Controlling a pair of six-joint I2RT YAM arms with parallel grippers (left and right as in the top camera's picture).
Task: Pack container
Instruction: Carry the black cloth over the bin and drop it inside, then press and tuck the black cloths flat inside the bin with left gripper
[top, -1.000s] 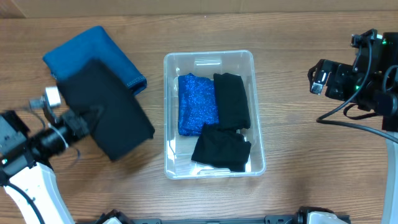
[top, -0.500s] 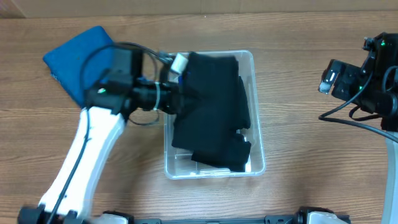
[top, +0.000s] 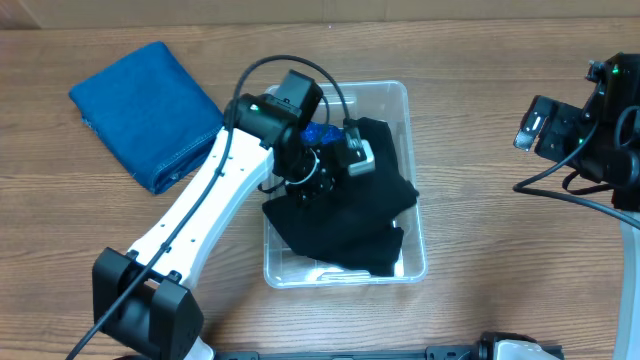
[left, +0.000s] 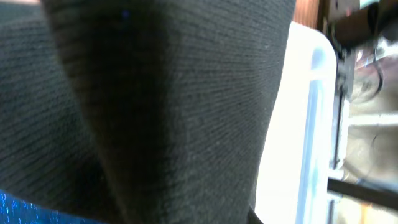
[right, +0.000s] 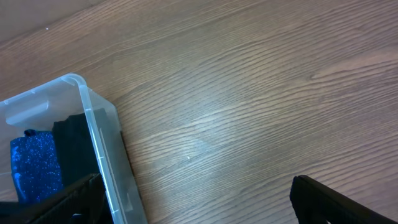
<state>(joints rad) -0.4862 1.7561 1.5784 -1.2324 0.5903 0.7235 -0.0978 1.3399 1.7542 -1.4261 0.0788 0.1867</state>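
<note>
The clear plastic container (top: 392, 90) stands at the table's middle, and its corner shows in the right wrist view (right: 93, 118). My left gripper (top: 318, 180) is above it, shut on a large black cloth (top: 365, 215) that spreads over the contents and laps the left rim. This black knit (left: 155, 106) fills the left wrist view and hides the fingers. A blue sparkly cloth (top: 322, 132) peeks out by the wrist and also shows in the right wrist view (right: 31, 165). My right gripper (top: 524, 126) is open and empty over bare wood (right: 199, 208), right of the container.
A folded blue cloth (top: 145, 110) lies on the table at the upper left. The left arm's white link (top: 195, 215) crosses the table left of the container. The container's white wall (left: 292, 137) is close on the right in the left wrist view.
My left gripper has carried the black cloth off the blue cloth and across over the container, and is lowering it. The right arm has barely moved.
</note>
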